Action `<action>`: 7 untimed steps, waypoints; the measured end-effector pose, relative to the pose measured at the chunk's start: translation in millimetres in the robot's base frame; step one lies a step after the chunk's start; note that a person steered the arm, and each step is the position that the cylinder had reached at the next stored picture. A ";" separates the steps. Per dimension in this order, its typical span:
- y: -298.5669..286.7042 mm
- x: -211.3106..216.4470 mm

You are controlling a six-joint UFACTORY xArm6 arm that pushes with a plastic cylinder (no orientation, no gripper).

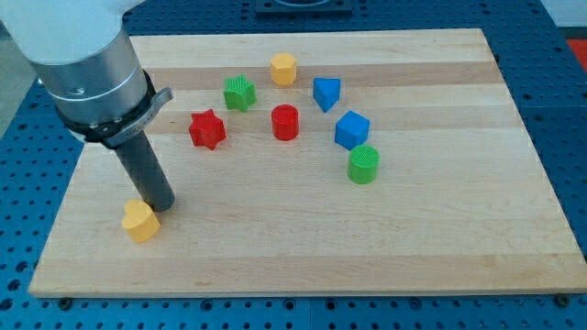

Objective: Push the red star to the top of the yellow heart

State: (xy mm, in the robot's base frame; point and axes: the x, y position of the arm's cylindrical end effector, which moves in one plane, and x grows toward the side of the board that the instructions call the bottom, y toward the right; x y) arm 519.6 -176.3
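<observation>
My tip (161, 207) sat at the view's lower left of the worktop (440, 247), right beside the yellow heart (139, 221), touching or nearly touching its upper right edge. There was no claw on this rig, only the plain dark rod, so nothing was gripped and nothing could be. The red star (207, 129) lay well apart from the heart, up and to the view's right, near the green star (239, 93) and the red cylinder (285, 122). Since the star had to end above the heart, I judged the tip badly placed for a push: it would need to travel round to the star's far right side so as to drive it leftward, without nudging the heart
</observation>
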 end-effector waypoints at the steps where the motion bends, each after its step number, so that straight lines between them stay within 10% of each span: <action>1: 0.4 0.0; 7: -23.3 21.8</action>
State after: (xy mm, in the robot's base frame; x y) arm 541.4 -199.6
